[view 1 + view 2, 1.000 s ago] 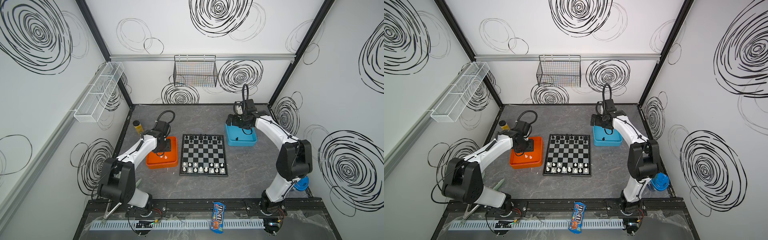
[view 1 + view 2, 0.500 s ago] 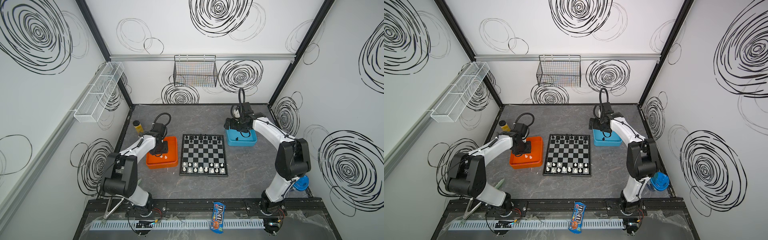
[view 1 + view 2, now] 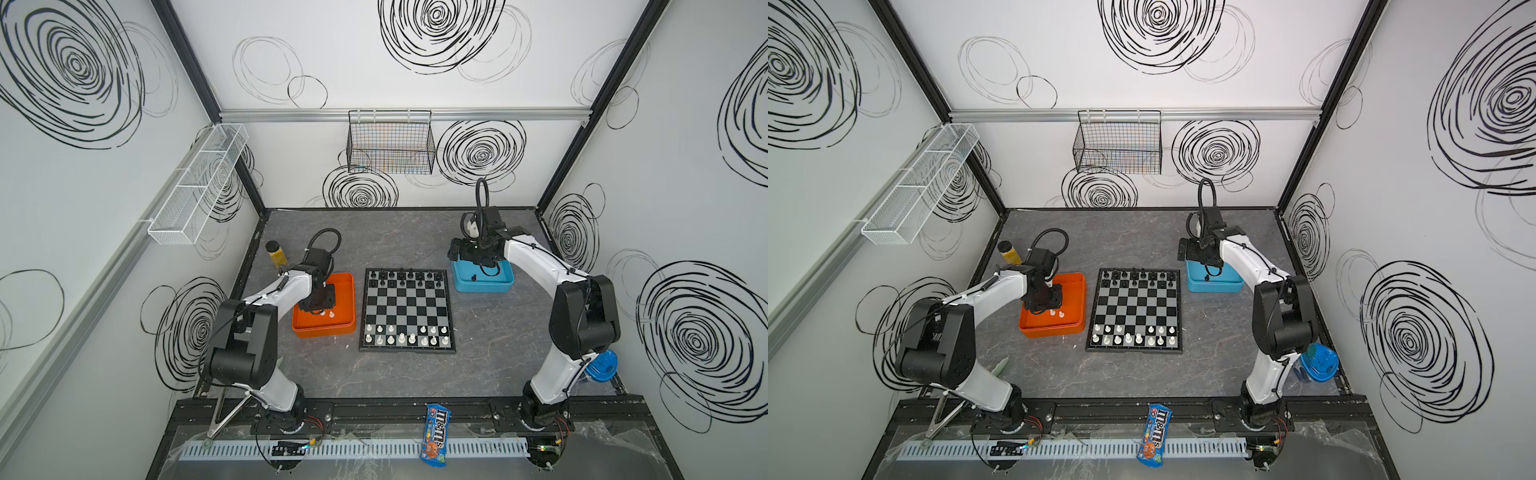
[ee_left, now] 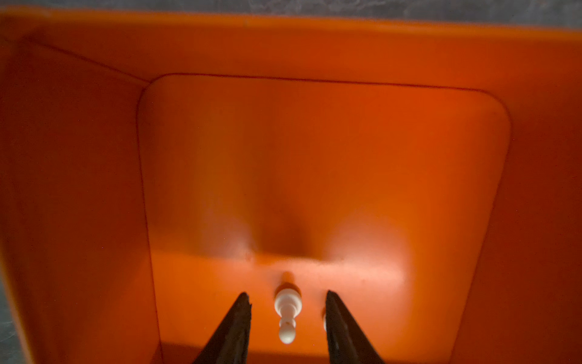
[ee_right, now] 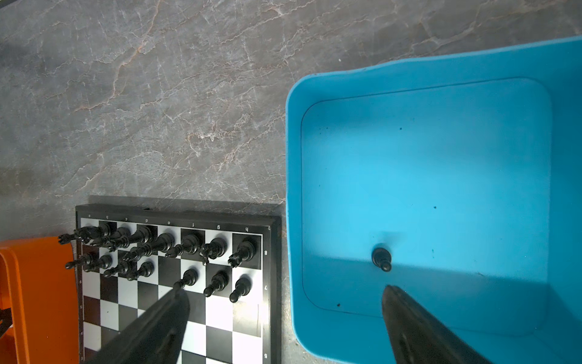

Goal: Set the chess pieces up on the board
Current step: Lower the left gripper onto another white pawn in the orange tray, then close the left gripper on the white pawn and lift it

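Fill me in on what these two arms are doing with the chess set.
The board is nearly set up: black chess pieces stand along the far rows, white ones along the near rows. The left pincer is down in the orange tray, open, its fingers on either side of a white pawn without touching it. The right pincer hangs wide open at the edge of the blue tray, where one black pawn sits.
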Motion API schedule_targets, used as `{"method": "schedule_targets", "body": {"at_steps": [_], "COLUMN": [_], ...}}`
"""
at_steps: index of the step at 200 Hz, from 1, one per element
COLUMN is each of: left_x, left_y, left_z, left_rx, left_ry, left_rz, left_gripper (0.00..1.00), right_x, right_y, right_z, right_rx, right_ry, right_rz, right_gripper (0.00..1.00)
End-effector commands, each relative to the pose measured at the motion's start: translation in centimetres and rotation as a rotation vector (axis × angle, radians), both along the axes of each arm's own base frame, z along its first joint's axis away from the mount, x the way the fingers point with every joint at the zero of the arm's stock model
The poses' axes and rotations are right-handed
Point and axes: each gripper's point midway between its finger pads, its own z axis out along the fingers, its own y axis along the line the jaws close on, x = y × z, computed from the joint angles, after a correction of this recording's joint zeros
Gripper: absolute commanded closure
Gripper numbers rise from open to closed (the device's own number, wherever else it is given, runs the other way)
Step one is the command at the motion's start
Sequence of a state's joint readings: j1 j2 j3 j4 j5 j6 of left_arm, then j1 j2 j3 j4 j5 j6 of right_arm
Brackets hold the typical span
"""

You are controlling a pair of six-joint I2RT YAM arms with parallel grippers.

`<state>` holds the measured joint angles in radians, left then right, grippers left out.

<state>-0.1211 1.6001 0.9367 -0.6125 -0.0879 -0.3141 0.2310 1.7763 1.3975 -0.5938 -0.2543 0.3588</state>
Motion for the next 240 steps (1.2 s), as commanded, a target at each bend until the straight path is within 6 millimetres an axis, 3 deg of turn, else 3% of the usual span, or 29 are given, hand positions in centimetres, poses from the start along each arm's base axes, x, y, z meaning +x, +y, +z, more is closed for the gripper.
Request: {"method": "schedule_targets", "body": {"at_steps": [1,49,179,203,240], "left_x": [-0.69,-1.04,-0.89,-0.86,-0.63], "left_y": [0.66,0.61,0.17,0.11,0.19], "left_z": [-0.8,-1.17,-1.13,-0.96,-0.31], "left_rx": [0.021,0.017,0.006,0.008,0.018], "left_ry": [0.025,0.031,0.031,0.028,0.022], "left_rz": [0.012,0.012,-0.005,-0.009,-0.014], "left_gripper": [0.57,0.59,0.79,0.89,0.9], "right_x": [-0.23,-0.33,-0.43,-0.38,-0.28], "right_y": [-0.09,-0.11,-0.19,-0.23,-0.27], "right_z": [-0.87,-1.27,-1.26,-1.1,-0.94], "right_rx": [-0.022,-0.024,-0.026,-0.029,-0.031], "right_ry": [0.011,0.017,0.016,0.013,0.011], "right_rz": [0.001,0.002,0.0,0.001,0.003], "right_gripper": [0.0,0.0,0.0,0.0,0.0]}}
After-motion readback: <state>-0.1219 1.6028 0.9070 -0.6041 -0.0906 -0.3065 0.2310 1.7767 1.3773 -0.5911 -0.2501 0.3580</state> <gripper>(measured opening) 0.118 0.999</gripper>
